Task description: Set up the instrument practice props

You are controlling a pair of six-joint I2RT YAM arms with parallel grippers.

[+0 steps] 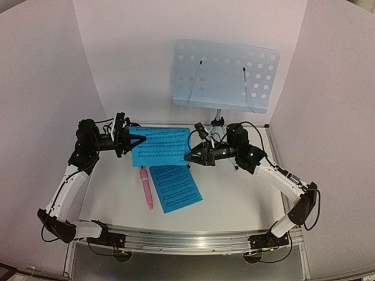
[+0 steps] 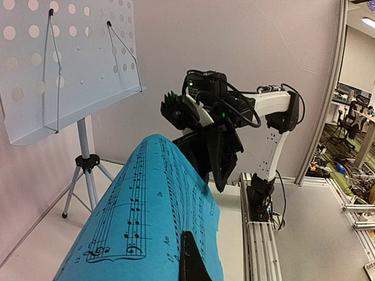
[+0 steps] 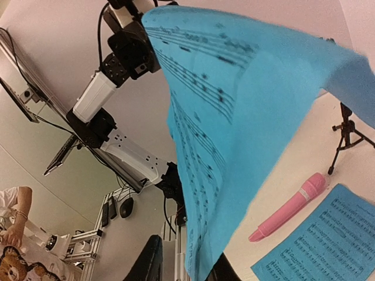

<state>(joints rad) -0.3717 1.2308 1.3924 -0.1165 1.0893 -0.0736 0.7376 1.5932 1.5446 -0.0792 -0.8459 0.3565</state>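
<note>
I'm on the sheet-loading step. My left pincer [image 1: 139, 140] is clenched on one edge of the sheet [image 1: 161, 146], held above the desk. The right pincer [image 1: 191, 157] straddles the opposite edge, but I cannot tell whether it grips. The next move calls for lifting the sheet level onto the stand [image 1: 225, 73].

The white flat surface [image 1: 234, 193] carries four items. A bright blue sheet-music page [image 1: 174, 188] lies flat near the centre. A slim pink microphone [image 1: 145, 188] lies just beside the page's left edge. A small black tripod mic holder [image 3: 345, 133] stands upright farther back. The silver tripod [image 1: 218, 120] of the pale-blue perforated music stand stands at the far edge.
</note>
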